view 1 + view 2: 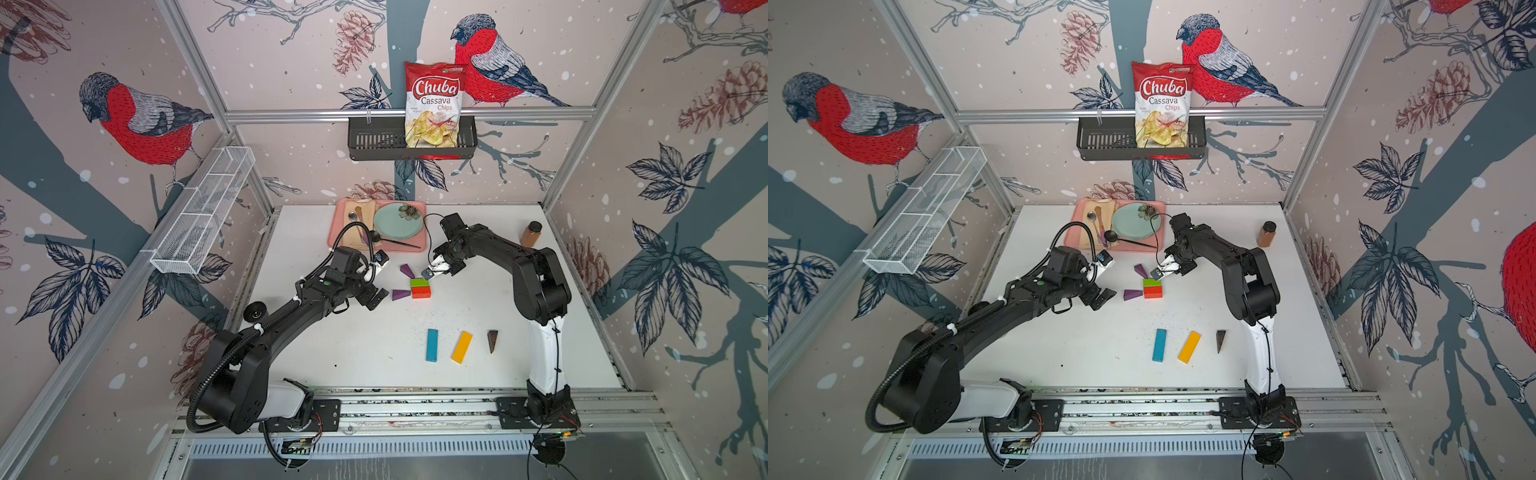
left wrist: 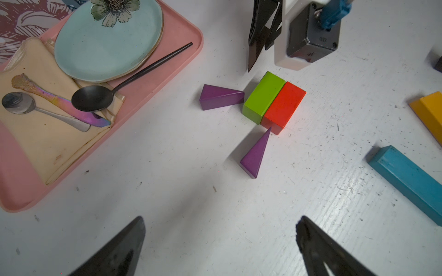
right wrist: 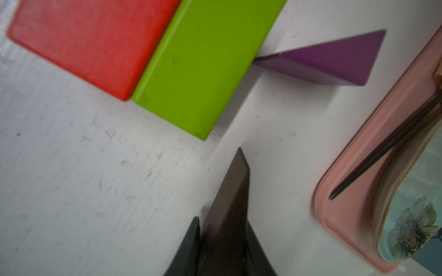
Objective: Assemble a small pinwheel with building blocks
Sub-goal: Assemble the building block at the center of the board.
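I hold my left gripper (image 2: 220, 221), jaws spread wide, near the tabletop's (image 1: 374, 357) middle, my right gripper (image 1: 431, 272) clamped on a brown wedge (image 3: 235, 181).

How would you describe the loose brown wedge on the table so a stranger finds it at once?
On the white table, near the arms' mounting rail, three loose blocks lie in a row: blue bar, yellow bar, brown wedge. The wedge alone is dark and pointed, nearest the right arm.

walls: we see pale wallpaper (image 1: 291, 166) with red bullfinches, pinecones, grey branches | frame: aluminium rails (image 1: 316, 115) at corners and across the back | left wall: white wire basket (image 1: 203, 216) | back wall: black slotted shelf (image 1: 374, 141) holding a chips bag (image 1: 434, 104) | surface (image 1: 374, 353): white, scuffed | light: we note it even, shadows soft
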Controlling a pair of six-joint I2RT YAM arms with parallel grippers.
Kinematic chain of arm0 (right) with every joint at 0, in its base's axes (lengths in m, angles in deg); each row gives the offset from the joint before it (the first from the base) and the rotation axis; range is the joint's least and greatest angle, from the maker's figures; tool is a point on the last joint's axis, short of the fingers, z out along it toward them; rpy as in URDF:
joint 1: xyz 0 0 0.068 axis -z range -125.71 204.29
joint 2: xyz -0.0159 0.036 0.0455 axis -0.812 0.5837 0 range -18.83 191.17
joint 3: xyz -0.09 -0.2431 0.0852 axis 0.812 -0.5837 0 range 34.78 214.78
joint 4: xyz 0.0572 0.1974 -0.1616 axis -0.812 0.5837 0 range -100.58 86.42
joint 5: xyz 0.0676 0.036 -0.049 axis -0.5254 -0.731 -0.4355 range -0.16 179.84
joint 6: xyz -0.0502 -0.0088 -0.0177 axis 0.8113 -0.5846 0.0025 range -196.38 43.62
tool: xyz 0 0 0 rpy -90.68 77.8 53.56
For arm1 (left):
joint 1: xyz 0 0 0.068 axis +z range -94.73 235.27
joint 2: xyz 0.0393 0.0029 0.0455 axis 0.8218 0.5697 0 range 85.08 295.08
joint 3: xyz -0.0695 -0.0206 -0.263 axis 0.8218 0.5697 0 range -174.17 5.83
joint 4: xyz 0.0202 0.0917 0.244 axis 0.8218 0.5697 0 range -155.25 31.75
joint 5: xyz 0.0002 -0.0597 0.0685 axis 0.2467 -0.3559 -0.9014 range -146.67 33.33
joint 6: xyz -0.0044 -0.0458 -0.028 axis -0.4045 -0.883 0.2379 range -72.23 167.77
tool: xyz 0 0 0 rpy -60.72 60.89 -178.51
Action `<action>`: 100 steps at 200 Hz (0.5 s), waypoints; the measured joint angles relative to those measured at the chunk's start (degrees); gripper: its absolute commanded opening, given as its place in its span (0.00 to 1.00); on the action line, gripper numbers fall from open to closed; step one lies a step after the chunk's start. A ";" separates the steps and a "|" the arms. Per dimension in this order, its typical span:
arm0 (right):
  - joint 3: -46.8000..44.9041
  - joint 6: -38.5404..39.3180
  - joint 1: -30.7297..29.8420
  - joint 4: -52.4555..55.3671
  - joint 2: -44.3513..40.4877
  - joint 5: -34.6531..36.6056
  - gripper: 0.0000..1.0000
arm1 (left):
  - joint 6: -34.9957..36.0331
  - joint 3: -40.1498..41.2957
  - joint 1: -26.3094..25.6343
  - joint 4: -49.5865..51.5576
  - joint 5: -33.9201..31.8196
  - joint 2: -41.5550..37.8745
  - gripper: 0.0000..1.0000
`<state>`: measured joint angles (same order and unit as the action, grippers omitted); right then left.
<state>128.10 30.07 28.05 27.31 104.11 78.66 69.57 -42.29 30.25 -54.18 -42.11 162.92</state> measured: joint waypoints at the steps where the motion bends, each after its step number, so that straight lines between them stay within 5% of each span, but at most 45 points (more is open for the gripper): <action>1: -0.02 0.00 -0.02 -0.02 0.00 0.00 0.23 | -0.02 0.07 0.00 -0.02 0.00 -0.04 0.98; 100: -1.75 -0.42 -0.70 0.22 -0.39 0.31 0.23 | -0.46 2.08 0.00 -1.40 0.09 -1.07 0.98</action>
<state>126.35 29.65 27.35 27.53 103.71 78.97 69.12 -40.21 30.25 -55.58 -42.02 161.85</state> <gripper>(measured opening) 0.261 0.981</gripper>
